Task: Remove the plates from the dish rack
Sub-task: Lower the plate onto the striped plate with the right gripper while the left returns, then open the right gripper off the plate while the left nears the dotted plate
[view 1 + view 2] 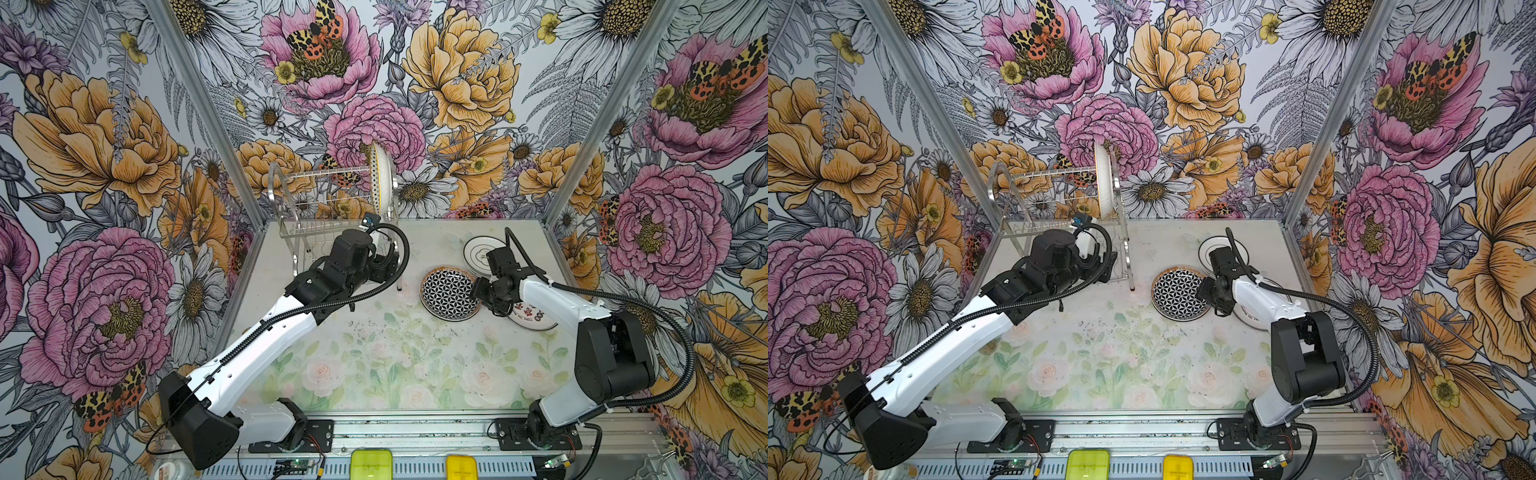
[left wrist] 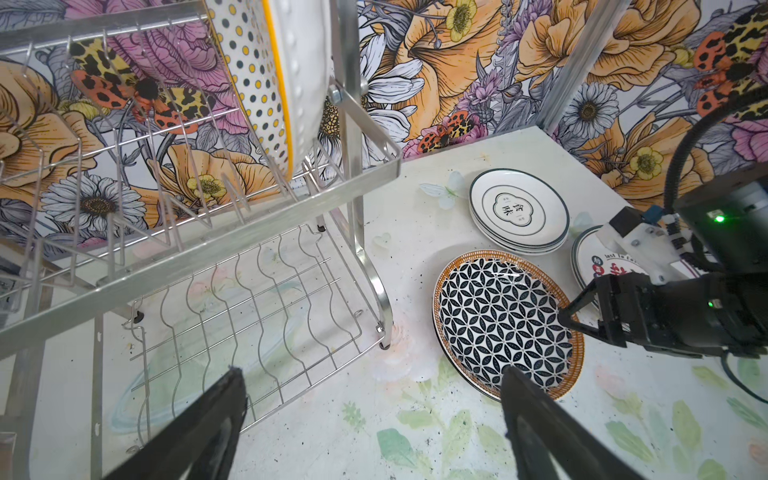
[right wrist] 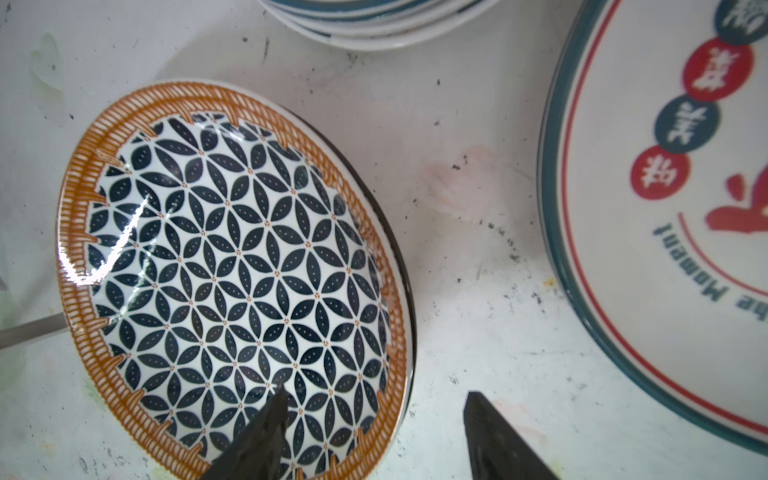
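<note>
The dish rack (image 1: 291, 199) (image 1: 1013, 195) (image 2: 232, 253) stands at the back left. In its upper tier two plates stand on edge: a yellow-edged dotted one (image 1: 375, 178) (image 2: 257, 91) and a white one (image 1: 1104, 183) (image 2: 307, 62). On the table lie a plate with a black-and-white petal pattern and an orange rim (image 1: 451, 293) (image 1: 1177, 294) (image 2: 498, 316) (image 3: 232, 266), a stack of dark-rimmed white plates (image 1: 478, 248) (image 2: 517, 210) and a red-character plate (image 1: 534, 322) (image 3: 665, 166). My left gripper (image 2: 372, 374) is open over the table, level with the rack's upper tier. My right gripper (image 3: 377, 394) is open astride the patterned plate's rim.
Metal corner posts (image 1: 582, 137) and flowered walls close in the table on three sides. Two yellow boxes (image 1: 371, 463) (image 1: 461, 467) sit at the front rail. The rack's leg (image 2: 386, 316) stands close to the patterned plate.
</note>
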Controlling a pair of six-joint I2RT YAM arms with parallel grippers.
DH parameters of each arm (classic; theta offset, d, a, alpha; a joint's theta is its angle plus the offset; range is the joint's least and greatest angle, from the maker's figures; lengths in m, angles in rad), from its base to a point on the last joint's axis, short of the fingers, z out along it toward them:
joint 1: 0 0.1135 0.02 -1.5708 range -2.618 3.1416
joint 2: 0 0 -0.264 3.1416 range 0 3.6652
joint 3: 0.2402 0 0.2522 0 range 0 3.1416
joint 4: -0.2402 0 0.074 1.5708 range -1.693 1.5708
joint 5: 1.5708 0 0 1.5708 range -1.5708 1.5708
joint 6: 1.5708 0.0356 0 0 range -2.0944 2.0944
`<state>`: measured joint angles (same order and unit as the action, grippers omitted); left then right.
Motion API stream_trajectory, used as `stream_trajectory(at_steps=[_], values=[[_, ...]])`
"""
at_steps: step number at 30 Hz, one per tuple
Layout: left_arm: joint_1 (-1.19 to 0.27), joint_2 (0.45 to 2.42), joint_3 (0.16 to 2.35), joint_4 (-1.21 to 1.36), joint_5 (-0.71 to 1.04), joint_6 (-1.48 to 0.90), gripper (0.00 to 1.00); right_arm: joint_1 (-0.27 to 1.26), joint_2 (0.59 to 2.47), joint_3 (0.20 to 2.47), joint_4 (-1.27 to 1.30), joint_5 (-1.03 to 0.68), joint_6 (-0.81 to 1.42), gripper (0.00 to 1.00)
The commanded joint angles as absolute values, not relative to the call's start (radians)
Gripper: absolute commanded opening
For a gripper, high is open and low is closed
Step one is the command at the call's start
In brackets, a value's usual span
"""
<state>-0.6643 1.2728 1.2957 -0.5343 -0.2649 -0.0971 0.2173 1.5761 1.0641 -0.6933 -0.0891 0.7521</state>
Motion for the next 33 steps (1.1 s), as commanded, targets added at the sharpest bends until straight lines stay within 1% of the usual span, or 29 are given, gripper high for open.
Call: stream_trajectory(at_steps=[1, 2, 3, 4, 9, 11, 19, 26, 33], values=[[-0.625, 1.264, 1.326, -0.532, -0.251, -0.088, 0.99, 0.223, 1.525, 1.099, -0.709, -0.045, 0.732, 0.78], [-0.619, 1.265, 1.336, -0.533, -0.242, -0.085, 0.99, 0.224, 1.518, 1.097, -0.709, -0.045, 0.731, 0.84], [-0.612, 1.268, 1.346, -0.533, -0.239, -0.084, 0.99, 0.224, 1.509, 1.097, -0.709, -0.045, 0.729, 0.94], [-0.607, 1.27, 1.357, -0.534, -0.234, -0.082, 0.99, 0.223, 1.502, 1.097, -0.709, -0.047, 0.729, 0.99], [-0.583, 1.29, 1.416, -0.537, -0.216, -0.077, 0.99, 0.222, 1.462, 1.1, -0.709, -0.053, 0.723, 0.99], [-0.573, 1.304, 1.441, -0.535, -0.171, -0.077, 0.99, 0.222, 1.449, 1.106, -0.71, -0.059, 0.72, 0.99], [-0.524, 1.423, 1.578, -0.528, -0.105, -0.068, 0.99, 0.221, 1.396, 1.131, -0.709, -0.102, 0.7, 0.99], [-0.467, 1.502, 1.641, -0.467, -0.033, -0.077, 0.99, 0.201, 1.34, 1.117, -0.707, -0.124, 0.685, 0.99], [-0.453, 1.553, 1.689, -0.455, 0.023, -0.054, 0.99, 0.168, 1.312, 1.098, -0.706, -0.146, 0.672, 0.99]])
